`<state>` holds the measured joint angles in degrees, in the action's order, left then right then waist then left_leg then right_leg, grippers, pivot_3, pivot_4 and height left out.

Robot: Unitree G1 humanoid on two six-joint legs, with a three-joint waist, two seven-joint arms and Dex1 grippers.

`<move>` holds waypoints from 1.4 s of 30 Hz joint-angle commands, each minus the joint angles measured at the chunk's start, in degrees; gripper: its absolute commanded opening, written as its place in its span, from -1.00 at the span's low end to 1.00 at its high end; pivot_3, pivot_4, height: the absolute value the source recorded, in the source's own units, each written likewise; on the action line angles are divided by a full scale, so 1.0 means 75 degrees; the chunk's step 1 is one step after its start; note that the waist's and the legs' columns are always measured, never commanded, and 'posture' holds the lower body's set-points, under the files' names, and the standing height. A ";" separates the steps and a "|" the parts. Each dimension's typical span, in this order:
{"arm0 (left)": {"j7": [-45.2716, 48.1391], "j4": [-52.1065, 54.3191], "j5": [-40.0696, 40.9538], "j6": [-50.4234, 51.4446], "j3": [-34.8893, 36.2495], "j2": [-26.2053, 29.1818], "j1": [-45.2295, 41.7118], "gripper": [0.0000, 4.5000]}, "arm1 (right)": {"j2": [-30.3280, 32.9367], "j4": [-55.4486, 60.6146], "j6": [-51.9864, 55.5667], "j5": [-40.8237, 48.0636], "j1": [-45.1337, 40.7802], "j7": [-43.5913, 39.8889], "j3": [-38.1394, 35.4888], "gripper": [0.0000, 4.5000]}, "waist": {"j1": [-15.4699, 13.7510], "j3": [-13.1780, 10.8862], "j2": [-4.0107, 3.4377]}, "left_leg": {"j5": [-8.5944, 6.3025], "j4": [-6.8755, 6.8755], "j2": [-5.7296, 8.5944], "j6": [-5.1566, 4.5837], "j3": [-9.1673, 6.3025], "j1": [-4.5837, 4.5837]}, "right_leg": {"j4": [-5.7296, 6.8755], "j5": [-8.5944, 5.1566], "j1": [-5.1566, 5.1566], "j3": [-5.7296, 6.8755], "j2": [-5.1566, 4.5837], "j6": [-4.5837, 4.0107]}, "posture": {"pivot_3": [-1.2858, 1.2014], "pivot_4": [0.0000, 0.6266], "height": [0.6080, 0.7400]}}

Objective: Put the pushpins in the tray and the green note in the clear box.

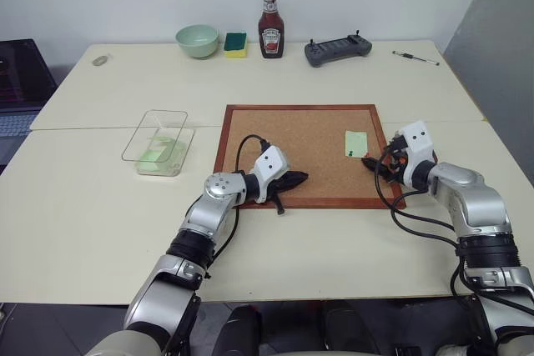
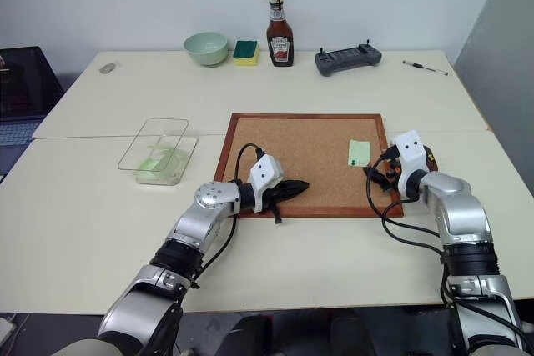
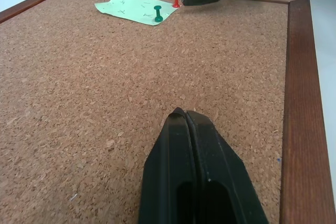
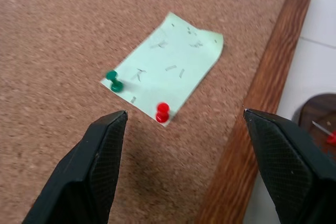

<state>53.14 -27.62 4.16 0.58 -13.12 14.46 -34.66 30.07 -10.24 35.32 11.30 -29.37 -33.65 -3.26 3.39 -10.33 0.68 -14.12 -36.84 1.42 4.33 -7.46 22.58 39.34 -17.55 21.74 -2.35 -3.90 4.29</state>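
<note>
Right gripper (image 4: 184,124) jaws wide open, nothing held, just short of red pushpin (image 4: 163,112). Green pushpin (image 4: 114,81) beside it, both stuck in green note (image 4: 168,66) on cork board (image 1: 284,143). Left gripper (image 3: 186,115) shut, empty, over board. Tray (image 4: 317,121) right of frame, apparently holds another pin. Clear box (image 1: 158,141) well left.

The tray (image 4: 317,124) is mostly cut off at the picture's edge in the right wrist view, just a dark corner past the cork board (image 4: 265,77) frame. Whatever's scribbled on the note (image 4: 168,72) is too small to read. The laptop (image 1: 21,81) at far left is cropped too.
</note>
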 commanded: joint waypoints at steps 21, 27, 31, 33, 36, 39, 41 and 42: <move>-0.0026 -0.0064 -0.0164 0.0042 -0.0114 0.0029 0.0184 -1.00 | 0.0027 0.0554 -0.0104 0.0397 -0.0090 -0.0207 -0.0295 -0.98 | -0.0009 0.0000 -0.0001 | 0.0000 0.0000 0.0002 0.0000 -0.0002 0.0002 | -0.0001 0.0000 0.0000 0.0001 -0.0001 0.0000 | 0.03 -0.52 1.00; -0.0006 -0.0109 -0.0178 0.0009 -0.0123 0.0033 0.0187 -1.00 | 0.0077 0.1215 0.0055 0.0619 0.0123 -0.0195 -0.0466 -0.98 | -0.0010 0.0000 -0.0001 | 0.0000 0.0001 0.0001 0.0000 -0.0003 0.0003 | -0.0002 0.0000 0.0000 0.0001 -0.0001 0.0000 | 0.03 -0.52 1.00; -0.0005 -0.0165 -0.0197 -0.0028 -0.0146 0.0010 0.0167 -1.00 | 0.0118 0.1431 0.0118 0.0711 0.0158 -0.0172 -0.0549 -0.98 | -0.0008 0.0001 -0.0001 | 0.0000 0.0001 0.0001 0.0000 -0.0002 0.0001 | -0.0002 0.0000 -0.0001 0.0001 0.0000 0.0000 | 0.03 -0.52 1.00; 0.0000 -0.0176 -0.0200 -0.0043 -0.0153 0.0005 0.0167 -1.00 | 0.0191 0.1524 0.0150 0.0743 0.0175 -0.0185 -0.0593 -0.98 | -0.0010 0.0001 -0.0001 | 0.0000 0.0001 0.0001 -0.0001 -0.0002 0.0001 | -0.0001 0.0000 -0.0002 0.0001 0.0000 0.0000 | 0.03 -0.52 1.00; -0.0003 -0.0208 -0.0206 -0.0067 -0.0161 -0.0009 0.0154 -1.00 | 0.0463 0.1564 0.0107 0.0677 0.0191 -0.0213 -0.0679 -0.98 | -0.0012 0.0000 -0.0001 | 0.0000 0.0000 0.0002 -0.0001 -0.0003 0.0002 | -0.0002 0.0000 -0.0001 0.0001 -0.0001 0.0000 | 0.03 -0.52 1.00; -0.0001 -0.0250 -0.0210 -0.0090 -0.0159 -0.0014 0.0132 -1.00 | 0.1037 0.1387 -0.0252 0.0265 0.0247 -0.0268 -0.0605 -0.98 | -0.0018 0.0000 0.0000 | 0.0000 0.0000 0.0002 -0.0001 -0.0002 0.0002 | -0.0002 0.0000 -0.0002 0.0001 -0.0001 0.0000 | 0.03 -0.52 1.00; 0.0002 -0.0290 -0.0219 -0.0117 -0.0159 -0.0015 0.0114 -1.00 | 0.1407 0.1171 -0.0694 -0.0147 0.0283 -0.0229 -0.0423 -0.98 | -0.0028 0.0000 -0.0001 | 0.0000 0.0000 0.0006 -0.0001 -0.0001 0.0004 | -0.0003 0.0000 0.0000 0.0001 -0.0002 0.0001 | 0.03 -0.52 1.00; 0.0003 -0.0310 -0.0225 -0.0133 -0.0161 -0.0017 0.0104 -1.00 | 0.1551 0.1042 -0.0891 -0.0337 0.0292 -0.0195 -0.0317 -0.98 | -0.0026 0.0000 -0.0001 | -0.0001 0.0001 0.0005 -0.0001 0.0000 0.0003 | -0.0006 0.0000 -0.0002 0.0001 -0.0002 0.0001 | 0.03 -0.52 1.00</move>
<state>53.12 -27.95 3.93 -0.60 -13.26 14.15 -34.55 39.82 -1.82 32.77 11.84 -27.31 -35.02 -5.95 3.19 -10.33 0.67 -14.13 -36.83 1.45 4.32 -7.44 22.59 39.28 -17.56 21.72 -2.34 -3.92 4.29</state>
